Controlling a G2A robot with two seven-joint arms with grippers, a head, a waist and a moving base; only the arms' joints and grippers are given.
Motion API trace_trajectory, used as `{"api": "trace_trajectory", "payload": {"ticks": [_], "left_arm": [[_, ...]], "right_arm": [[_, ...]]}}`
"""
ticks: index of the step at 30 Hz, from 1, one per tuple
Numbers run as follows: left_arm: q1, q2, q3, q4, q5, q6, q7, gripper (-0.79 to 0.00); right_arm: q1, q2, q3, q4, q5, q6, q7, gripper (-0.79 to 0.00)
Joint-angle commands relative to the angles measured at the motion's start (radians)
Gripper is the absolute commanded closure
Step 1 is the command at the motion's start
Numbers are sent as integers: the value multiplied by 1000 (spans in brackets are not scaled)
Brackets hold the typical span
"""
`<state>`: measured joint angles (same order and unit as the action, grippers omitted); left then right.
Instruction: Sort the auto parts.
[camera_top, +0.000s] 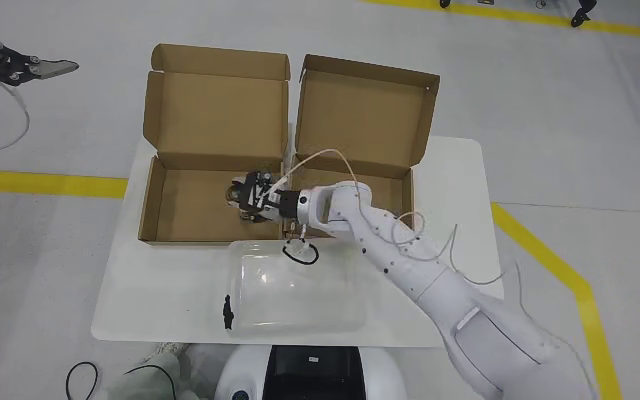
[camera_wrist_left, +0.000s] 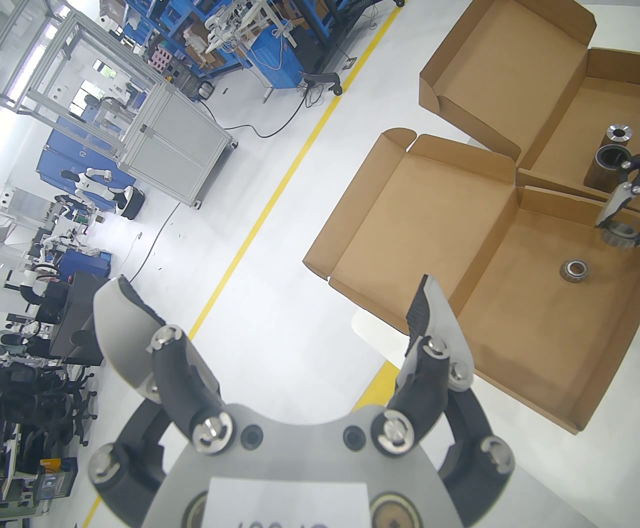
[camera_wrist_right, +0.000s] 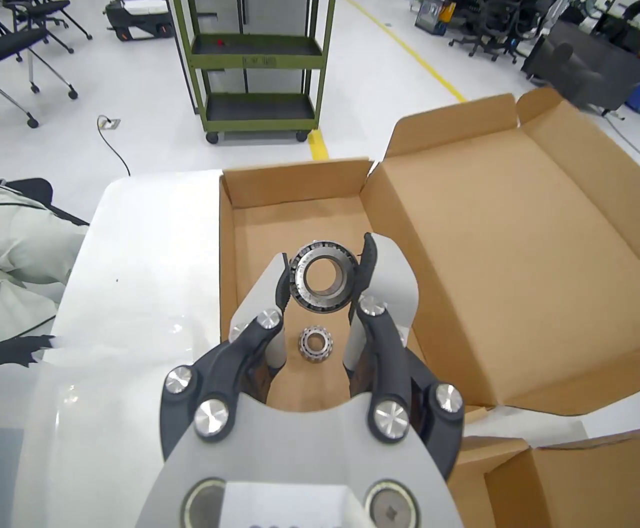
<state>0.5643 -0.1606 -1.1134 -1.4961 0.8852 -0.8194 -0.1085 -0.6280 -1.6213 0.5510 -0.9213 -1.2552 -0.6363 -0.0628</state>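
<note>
1. Between the right jaws sits the large bearing, pinched across its outer rim with the bore facing the right wrist camera; the jaws are closed only as far as its width. Straight beneath them, on the floor of the open box, lies the small bearing.
2. My worry is the release. If I let go here, I judge the large bearing could land on the small one and then tip or roll. The rim is rounded metal, so a jolt could also make it slip out early.
3. One box wall stands close beside one jaw, and the raised lid rises beside the other. Ahead of the jaws there is bare cardboard, which looks like the safer place to set it down.
4. In the left wrist view, the left jaws are spread wide with nothing between them. They hang beyond the edge of the tabletop, well apart from both boxes. Far ahead of them I see the right jaws with their load, just beside the small bearing. Beyond that, in the second box, stand a dark sleeve and a silver collar.
5. In the top view, the right arm passes over the second box, with a black ring just behind the wrist. When I pull back, the looped cable could catch on the wall between the two boxes. The free room is upward.
</note>
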Motion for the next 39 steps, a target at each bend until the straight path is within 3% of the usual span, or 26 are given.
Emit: {"api": "trace_trajectory", "payload": {"ticks": [1, 18, 20, 21, 23, 24, 25, 28, 33, 39], "left_arm": [[0, 0, 0, 0, 0, 0, 0, -785], [0, 0, 0, 0, 0, 0, 0, -785], [0, 0, 0, 0, 0, 0, 0, -785], [0, 0, 0, 0, 0, 0, 0, -785], [0, 0, 0, 0, 0, 0, 0, -785], [0, 0, 0, 0, 0, 0, 0, -785], [0, 0, 0, 0, 0, 0, 0, -785], [0, 0, 0, 0, 0, 0, 0, -785], [0, 0, 0, 0, 0, 0, 0, -785], [0, 0, 0, 0, 0, 0, 0, -785]], "right_arm": [[17, -20, -23, 35, 2, 15, 45, 0], [126, -193, -113, 381, 97, 73, 182, -3], [136, -207, -116, 411, 100, 71, 180, -65], [140, -214, -117, 424, 101, 72, 181, -139], [147, -227, -120, 448, 101, 75, 182, -366], [150, -233, -121, 460, 102, 76, 182, -563], [154, -241, -122, 475, 102, 77, 182, -631], [161, -255, -122, 508, 102, 75, 168, -662], [169, -270, -123, 543, 90, 63, 124, -643], [179, -269, -116, 542, 62, 27, -26, -643]]}}
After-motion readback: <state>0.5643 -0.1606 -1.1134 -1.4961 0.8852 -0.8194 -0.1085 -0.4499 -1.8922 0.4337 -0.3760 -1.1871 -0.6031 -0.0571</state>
